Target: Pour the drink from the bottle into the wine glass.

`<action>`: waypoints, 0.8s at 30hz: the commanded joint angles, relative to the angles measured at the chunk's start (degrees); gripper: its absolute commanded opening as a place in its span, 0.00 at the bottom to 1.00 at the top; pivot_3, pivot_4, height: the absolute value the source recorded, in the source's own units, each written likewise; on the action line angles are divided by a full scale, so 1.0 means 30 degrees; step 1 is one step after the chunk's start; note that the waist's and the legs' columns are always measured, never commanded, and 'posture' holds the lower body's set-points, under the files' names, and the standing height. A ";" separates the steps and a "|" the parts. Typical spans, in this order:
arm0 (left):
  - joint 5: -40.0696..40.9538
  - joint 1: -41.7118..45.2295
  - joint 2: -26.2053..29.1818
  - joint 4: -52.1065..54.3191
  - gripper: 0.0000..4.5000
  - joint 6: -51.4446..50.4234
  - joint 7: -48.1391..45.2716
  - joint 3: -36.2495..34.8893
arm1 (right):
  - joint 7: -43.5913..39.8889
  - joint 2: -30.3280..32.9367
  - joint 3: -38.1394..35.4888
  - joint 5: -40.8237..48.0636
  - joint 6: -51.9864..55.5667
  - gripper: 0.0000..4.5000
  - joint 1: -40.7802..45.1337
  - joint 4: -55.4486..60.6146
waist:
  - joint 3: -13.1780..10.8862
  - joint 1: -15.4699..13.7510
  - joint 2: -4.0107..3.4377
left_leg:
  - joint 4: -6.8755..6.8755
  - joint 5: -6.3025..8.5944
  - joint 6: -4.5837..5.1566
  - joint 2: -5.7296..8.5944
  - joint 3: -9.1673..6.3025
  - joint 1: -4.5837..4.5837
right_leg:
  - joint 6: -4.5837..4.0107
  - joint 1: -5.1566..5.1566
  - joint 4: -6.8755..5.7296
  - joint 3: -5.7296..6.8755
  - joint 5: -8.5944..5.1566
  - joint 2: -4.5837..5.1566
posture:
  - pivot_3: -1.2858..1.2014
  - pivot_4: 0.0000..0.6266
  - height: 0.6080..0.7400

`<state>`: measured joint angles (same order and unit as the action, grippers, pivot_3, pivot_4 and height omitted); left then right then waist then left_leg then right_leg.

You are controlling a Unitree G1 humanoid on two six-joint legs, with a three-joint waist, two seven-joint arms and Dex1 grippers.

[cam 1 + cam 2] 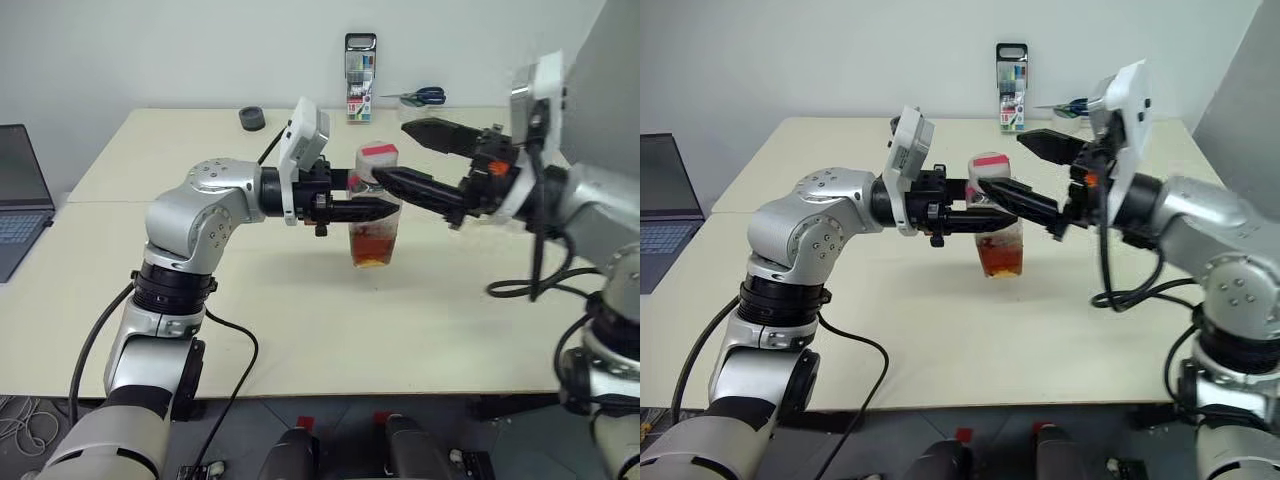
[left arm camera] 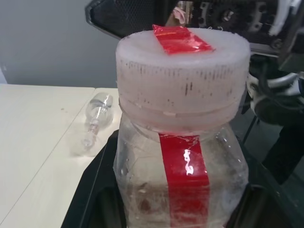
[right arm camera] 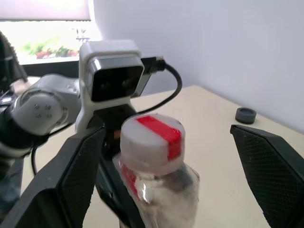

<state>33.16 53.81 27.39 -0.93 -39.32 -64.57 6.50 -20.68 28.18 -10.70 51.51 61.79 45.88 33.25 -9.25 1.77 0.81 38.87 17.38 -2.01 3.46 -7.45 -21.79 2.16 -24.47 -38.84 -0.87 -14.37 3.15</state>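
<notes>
Bottle first: it is held upright above the middle of the table, gripped around its body by the left gripper, whose black fingers are closed tight on either side of it. It is a small clear plastic one with a red strip of tape down the side and over the pale, whitish cap. The drink, a reddish-amber liquid, fills only the lower part.

The right gripper comes in from the other side with its fingers spread wide apart. One finger reaches just beside the cap and the other stands off toward the far edge of the table; it holds nothing. From that wrist, the cap sits between the two open fingers.

The wine glass lies on its side on the table, seen past the bottle from the left wrist; I cannot tell which part of the table it lies on.

Along the far edge stand a pack of pens, a pair of blue-handled scissors and a small dark round thing. A laptop sits off the left edge.
</notes>
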 commanded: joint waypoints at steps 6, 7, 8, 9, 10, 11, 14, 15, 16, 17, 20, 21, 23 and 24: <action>-0.0195 0.0666 -0.0158 0.0087 0.44 0.0646 -0.0286 -0.0260 | 0.2989 -0.0834 0.0503 0.0046 -0.0123 1.00 0.0214 0.1578 | 0.0000 -0.0013 0.0000 | -0.0001 0.0000 0.0001 0.0011 0.0008 -0.0011 | 0.0001 -0.0004 0.0025 0.0010 0.0000 0.0000 | 0.52 0.24 1.00; -0.0219 0.0670 -0.0179 0.0078 0.44 0.0669 -0.0278 -0.0251 | 0.2923 -0.0766 0.0549 0.0203 -0.0107 1.00 0.0185 0.1571 | 0.0000 -0.0006 0.0000 | -0.0003 0.0001 0.0002 0.0010 0.0008 -0.0009 | 0.0000 -0.0004 0.0025 0.0013 0.0000 -0.0001 | 0.52 0.24 1.00; -0.0249 0.0671 -0.0201 0.0093 0.44 0.0711 -0.0272 -0.0224 | 0.2844 -0.0727 0.0600 0.0322 -0.0101 1.00 0.0159 0.1547 | 0.0000 -0.0003 -0.0001 | -0.0006 0.0001 0.0003 0.0007 0.0008 -0.0008 | 0.0001 -0.0003 0.0024 0.0015 0.0000 -0.0002 | 0.52 0.24 1.00; -0.0249 0.0673 -0.0216 0.0109 0.44 0.0710 -0.0269 -0.0221 | 0.2637 -0.0660 0.0688 0.0571 -0.0010 1.00 0.0129 0.1507 | 0.0000 0.0002 0.0000 | -0.0007 0.0002 0.0004 0.0007 0.0010 -0.0006 | 0.0000 -0.0004 0.0022 0.0019 0.0000 -0.0003 | 0.52 0.24 1.00; -0.0259 0.0672 -0.0227 0.0118 0.44 0.0722 -0.0276 -0.0223 | 0.2470 -0.0613 0.0748 0.0797 0.0025 1.00 0.0103 0.1470 | 0.0000 0.0009 0.0000 | -0.0007 0.0002 0.0005 0.0007 0.0013 -0.0005 | 0.0001 -0.0003 0.0021 0.0020 0.0000 -0.0006 | 0.52 0.24 1.00; -0.0279 0.0668 -0.0224 0.0124 0.44 0.0740 -0.0303 -0.0224 | 0.2451 -0.0605 0.0755 0.0968 0.0025 1.00 0.0083 0.1424 | 0.0000 0.0018 0.0000 | -0.0007 0.0002 0.0006 0.0006 0.0015 -0.0005 | 0.0001 -0.0004 0.0021 0.0021 0.0000 -0.0007 | 0.52 0.24 1.00; -0.0329 0.0605 -0.0171 0.0154 0.44 0.0774 -0.0391 -0.0249 | 0.2412 -0.0482 0.0727 0.1626 0.0078 1.00 0.0006 0.1316 | 0.0000 0.0017 -0.0001 | -0.0008 0.0003 0.0007 0.0003 0.0016 -0.0004 | 0.0001 -0.0004 0.0018 0.0024 0.0000 -0.0008 | 0.52 0.24 1.00; -0.0341 0.0578 -0.0149 0.0175 0.44 0.0773 -0.0409 -0.0263 | 0.2390 -0.0410 0.0706 0.1807 0.0088 1.00 -0.0024 0.1278 | 0.0000 0.0018 0.0000 | -0.0008 0.0003 0.0007 0.0002 0.0016 -0.0004 | 0.0000 -0.0004 0.0018 0.0025 -0.0001 -0.0007 | 0.52 0.24 1.00; -0.0355 0.0558 -0.0137 0.0194 0.44 0.0773 -0.0417 -0.0272 | 0.2361 -0.0326 0.0691 0.1951 0.0079 1.00 -0.0050 0.1223 | 0.0000 0.0017 0.0000 | -0.0009 0.0003 0.0008 0.0002 0.0015 -0.0003 | 0.0001 -0.0003 0.0017 0.0025 0.0000 -0.0008 | 0.52 0.24 1.00; -0.0368 0.0543 -0.0136 0.0216 0.44 0.0764 -0.0412 -0.0282 | 0.2318 -0.0239 0.0691 0.2003 0.0032 1.00 -0.0072 0.1161 | 0.0000 0.0017 0.0000 | -0.0009 0.0003 0.0009 0.0002 0.0015 -0.0004 | 0.0001 -0.0003 0.0018 0.0028 0.0000 -0.0009 | 0.52 0.24 1.00; -0.0395 0.0461 -0.0160 0.0380 0.44 0.0700 -0.0380 -0.0329 | 0.2253 -0.0097 0.0754 0.2140 -0.0111 1.00 -0.0089 0.0976 | 0.0000 0.0019 0.0000 | -0.0008 0.0004 0.0009 0.0002 0.0016 -0.0004 | 0.0000 -0.0003 0.0018 0.0032 -0.0001 -0.0012 | 0.52 0.24 1.00; -0.0397 0.0446 -0.0163 0.0420 0.44 0.0688 -0.0374 -0.0333 | 0.2234 -0.0048 0.0797 0.2187 -0.0148 1.00 -0.0102 0.0955 | 0.0000 0.0017 0.0000 | -0.0008 0.0004 0.0009 0.0002 0.0016 -0.0003 | 0.0000 -0.0003 0.0017 0.0030 0.0000 -0.0011 | 0.52 0.24 1.00; -0.0400 0.0417 -0.0146 0.0459 0.44 0.0684 -0.0376 -0.0336 | 0.2280 -0.0013 0.0850 0.2283 -0.0213 0.92 -0.0172 0.0944 | 0.0000 0.0016 0.0000 | -0.0008 0.0003 0.0009 0.0001 0.0016 -0.0004 | 0.0000 -0.0003 0.0017 0.0030 0.0000 -0.0011 | 0.52 0.24 1.00; -0.0410 0.0403 -0.0129 0.0476 0.44 0.0694 -0.0382 -0.0335 | 0.2287 -0.0004 0.0875 0.2321 -0.0243 0.87 -0.0209 0.0947 | 0.0000 0.0017 0.0000 | -0.0009 0.0003 0.0009 0.0002 0.0015 -0.0004 | 0.0000 -0.0003 0.0017 0.0029 0.0000 -0.0011 | 0.52 0.24 1.00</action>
<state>31.48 53.92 26.82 -1.51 -38.30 -65.66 6.59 -13.65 27.79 -7.71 57.65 62.21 45.21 35.11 -9.25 1.82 0.81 38.85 17.39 -1.98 3.46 -7.40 -21.81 2.16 -24.48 -38.79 -0.79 -14.37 3.12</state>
